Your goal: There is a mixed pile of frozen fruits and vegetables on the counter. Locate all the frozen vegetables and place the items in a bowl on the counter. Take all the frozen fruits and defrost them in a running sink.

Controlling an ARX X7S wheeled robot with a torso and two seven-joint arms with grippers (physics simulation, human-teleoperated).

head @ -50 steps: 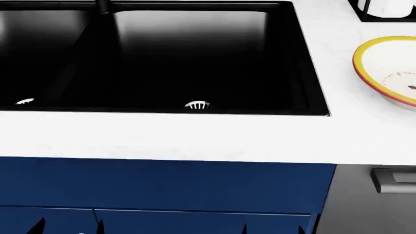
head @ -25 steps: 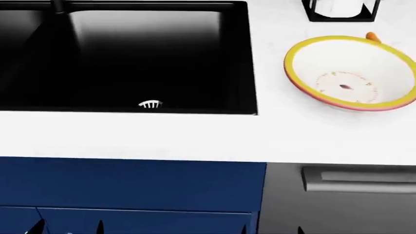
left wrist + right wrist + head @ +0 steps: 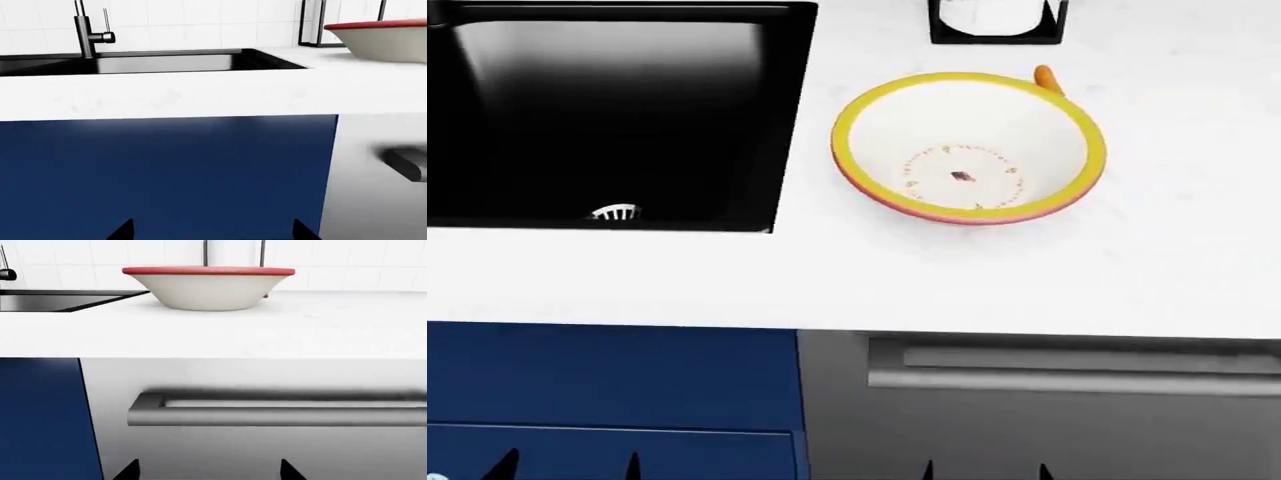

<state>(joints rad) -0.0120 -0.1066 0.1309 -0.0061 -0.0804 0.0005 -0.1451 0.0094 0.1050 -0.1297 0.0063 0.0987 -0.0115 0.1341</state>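
We hold nothing, hands (image 3: pixel 207 471) wide | bowl (image 3: pixel 968 150) empty | carrot (image 3: pixel 1048 80) behind it | reaching over may tip bowl

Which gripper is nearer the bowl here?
Right. The right gripper sits low, directly facing the bowl; the left gripper faces the blue cabinet, with the bowl off to its side.
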